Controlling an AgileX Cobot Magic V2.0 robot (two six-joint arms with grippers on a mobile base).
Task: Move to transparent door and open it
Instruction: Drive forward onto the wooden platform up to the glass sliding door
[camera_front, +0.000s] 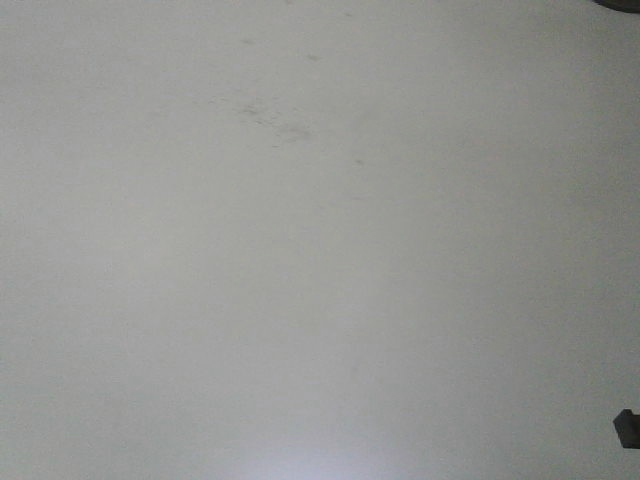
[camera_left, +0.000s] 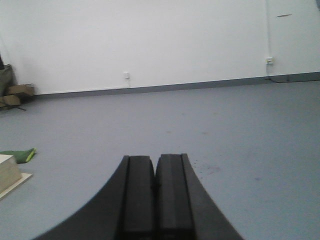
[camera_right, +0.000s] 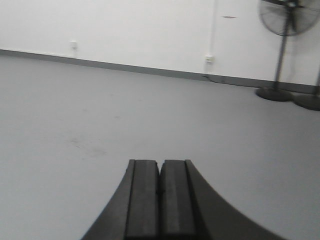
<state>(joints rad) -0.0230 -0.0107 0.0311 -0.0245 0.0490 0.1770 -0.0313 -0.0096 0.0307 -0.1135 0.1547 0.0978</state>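
The transparent door is out of view in every frame. The front view shows only pale grey floor (camera_front: 300, 260). My left gripper (camera_left: 155, 162) is shut and empty, its dark fingers pressed together above the blue-grey floor. My right gripper (camera_right: 160, 166) is also shut and empty above the grey floor. Both wrist views look across open floor toward a white wall (camera_left: 150, 40), which also shows in the right wrist view (camera_right: 140, 30).
A cream box (camera_left: 7, 172) and a green item (camera_left: 19, 155) lie at the left. Brown clutter (camera_left: 12, 95) sits by the wall. A standing fan (camera_right: 287, 30) with a round base (camera_right: 274, 93) stands at the right. Wall sockets (camera_left: 126, 75) (camera_right: 209, 58) sit low on the wall.
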